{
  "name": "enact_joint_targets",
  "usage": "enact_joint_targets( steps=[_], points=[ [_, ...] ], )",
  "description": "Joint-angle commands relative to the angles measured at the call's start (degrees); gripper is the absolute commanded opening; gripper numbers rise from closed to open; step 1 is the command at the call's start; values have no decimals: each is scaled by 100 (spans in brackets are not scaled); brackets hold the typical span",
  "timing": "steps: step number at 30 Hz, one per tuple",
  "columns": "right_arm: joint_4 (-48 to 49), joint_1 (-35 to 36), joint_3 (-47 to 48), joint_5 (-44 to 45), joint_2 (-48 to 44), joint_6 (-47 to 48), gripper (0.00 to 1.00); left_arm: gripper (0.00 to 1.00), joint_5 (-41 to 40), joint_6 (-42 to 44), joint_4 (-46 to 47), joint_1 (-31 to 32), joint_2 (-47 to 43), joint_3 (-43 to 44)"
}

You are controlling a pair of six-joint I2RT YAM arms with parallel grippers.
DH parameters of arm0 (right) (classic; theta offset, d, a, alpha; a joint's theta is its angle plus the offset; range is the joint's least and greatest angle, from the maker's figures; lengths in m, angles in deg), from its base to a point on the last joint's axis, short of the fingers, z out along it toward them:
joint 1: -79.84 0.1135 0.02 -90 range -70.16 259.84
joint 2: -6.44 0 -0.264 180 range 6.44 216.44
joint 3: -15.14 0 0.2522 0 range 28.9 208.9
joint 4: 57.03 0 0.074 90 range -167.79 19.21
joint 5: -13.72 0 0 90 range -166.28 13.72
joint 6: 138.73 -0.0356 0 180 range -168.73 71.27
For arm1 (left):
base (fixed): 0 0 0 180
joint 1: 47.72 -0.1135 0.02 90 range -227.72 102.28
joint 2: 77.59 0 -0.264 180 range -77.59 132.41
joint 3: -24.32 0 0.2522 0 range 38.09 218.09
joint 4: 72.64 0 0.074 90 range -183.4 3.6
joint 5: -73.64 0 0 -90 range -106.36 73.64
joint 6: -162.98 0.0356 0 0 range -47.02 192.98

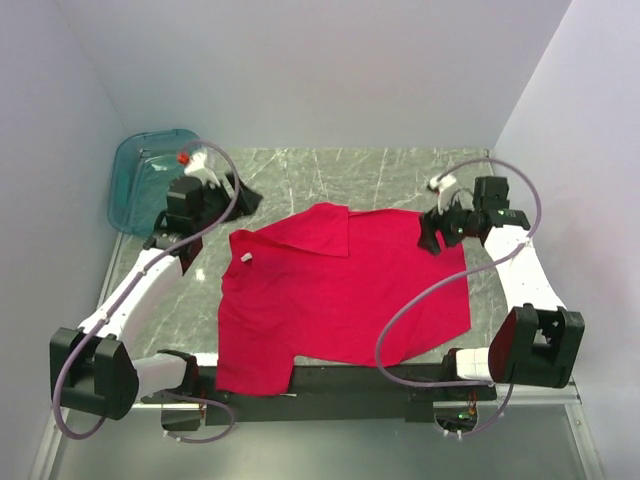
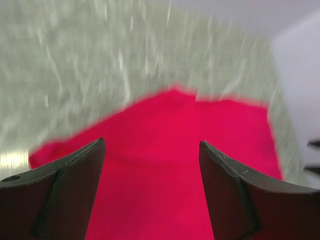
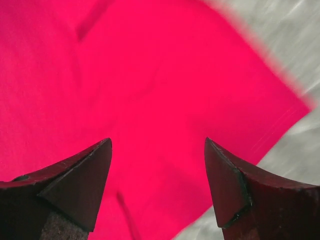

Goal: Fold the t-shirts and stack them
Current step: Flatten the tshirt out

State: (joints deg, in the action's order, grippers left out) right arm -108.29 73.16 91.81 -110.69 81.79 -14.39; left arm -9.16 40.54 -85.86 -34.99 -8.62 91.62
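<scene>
One bright red t-shirt (image 1: pixel 335 295) lies partly folded on the marble table, its small white neck label (image 1: pixel 245 258) near the upper left edge. It also shows in the left wrist view (image 2: pixel 165 150) and the right wrist view (image 3: pixel 150 90). My left gripper (image 1: pixel 243 197) is open and empty, off the shirt's far left corner. My right gripper (image 1: pixel 432 238) is open and empty, over the shirt's far right corner. In the left wrist view the gripper (image 2: pixel 152 144) has its jaws wide apart; the same holds in the right wrist view for that gripper (image 3: pixel 158 142).
A translucent teal plastic tub (image 1: pixel 140 180) stands at the far left corner. White walls close the table on the left, back and right. The shirt's near left part hangs over the black base bar (image 1: pixel 340 380).
</scene>
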Motion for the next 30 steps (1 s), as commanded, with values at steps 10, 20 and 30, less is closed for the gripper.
enact_joint_targets(
  steps=[10,20,30],
  points=[
    [-900,-554,-649,253,472,741,73,72,758,914,-871,1237,1002,-144],
    [-663,-554,-851,-681,235,151,73,71,-1195,5861,-747,3156,3429,1385],
    [-741,-817,-913,-1023,217,256,73,65,-1704,6242,-933,3244,4634,2556]
  ],
)
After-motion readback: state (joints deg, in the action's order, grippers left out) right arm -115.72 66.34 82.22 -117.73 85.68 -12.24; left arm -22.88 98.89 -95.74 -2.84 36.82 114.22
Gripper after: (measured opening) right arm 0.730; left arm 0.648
